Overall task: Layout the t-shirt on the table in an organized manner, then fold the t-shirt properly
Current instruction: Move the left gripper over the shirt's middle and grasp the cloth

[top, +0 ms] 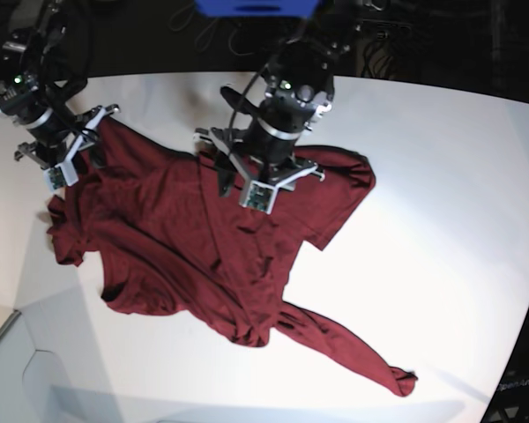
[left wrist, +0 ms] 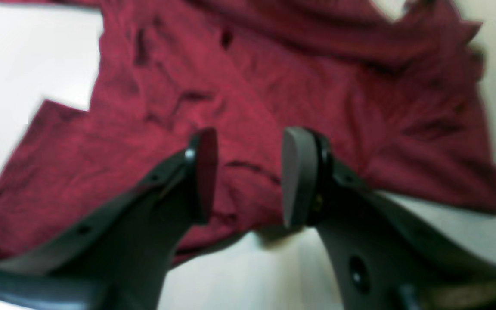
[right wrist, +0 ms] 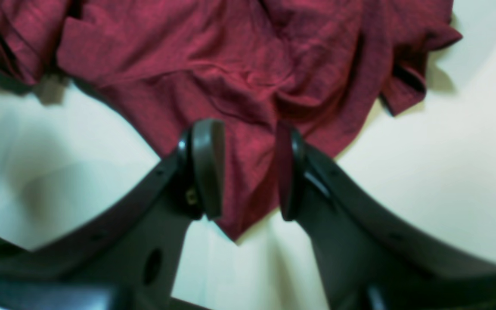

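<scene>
The red t-shirt (top: 194, 247) lies on the big white table (top: 441, 203). It is not flat. It is bunched and wrinkled, and one long part trails off toward the near edge of the table.

The left gripper (left wrist: 248, 176) hangs over the shirt near its top edge. Its two fingers stand apart with a gap between them. Red cloth shows through the gap, but the fingers are not pinching it. It holds nothing.

The right gripper (right wrist: 250, 170) is at the far side of the shirt, over a pointed corner of the cloth. Its fingers also stand apart, about halfway open. The cloth shows between them. The fingers do not touch it.

In the base view the two arms are well apart, one at the left end of the shirt's top edge, the other near its middle.
</scene>
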